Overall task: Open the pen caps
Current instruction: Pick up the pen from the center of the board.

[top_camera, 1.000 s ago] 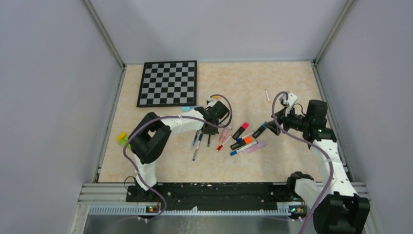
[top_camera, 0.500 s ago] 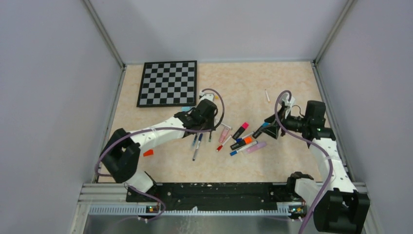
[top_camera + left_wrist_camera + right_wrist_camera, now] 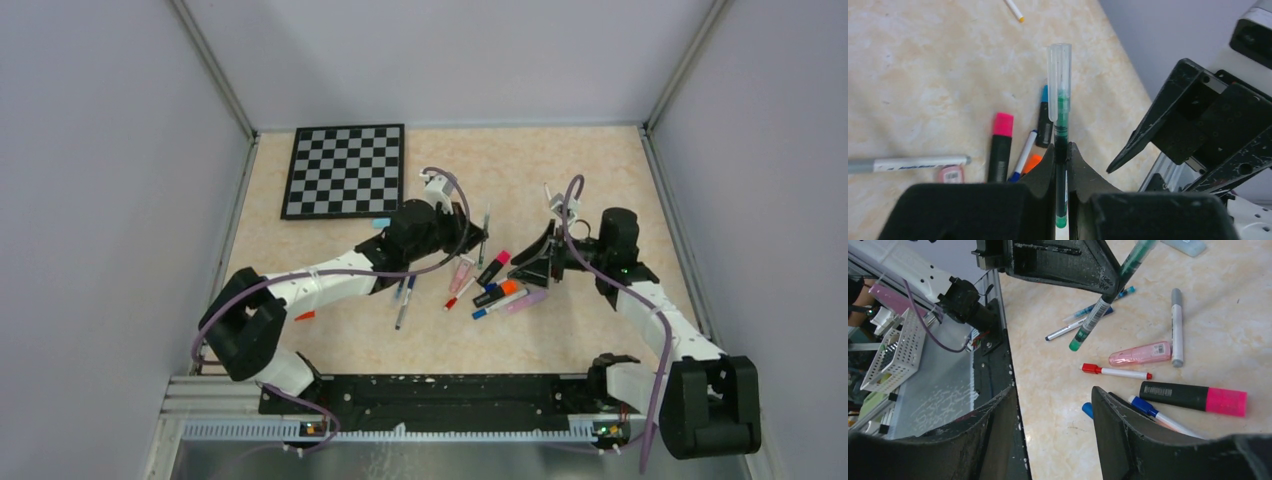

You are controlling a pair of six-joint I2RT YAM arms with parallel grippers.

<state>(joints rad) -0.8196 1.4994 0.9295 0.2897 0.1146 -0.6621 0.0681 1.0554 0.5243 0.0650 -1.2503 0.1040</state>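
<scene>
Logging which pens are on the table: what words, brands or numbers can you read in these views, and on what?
No text here can be read.
On the grey pen: dark print along the barrel, too blurred to read.
On the black marker with a pink end: small white print, too small to read.
On the pink case: a label at one end, too blurred to read.

Left arm (image 3: 330, 282) stretches, raised, from the near-left corner toward the middle of the table, and its left gripper (image 3: 1061, 150) is clamped tight on a green pen (image 3: 1062, 125), jaws pinched together. Right arm (image 3: 655, 310) reaches in from the near-right corner, wrist turned left. Right gripper (image 3: 1055, 400) has its jaws spread wide, facing the left one, near but apart.
</scene>
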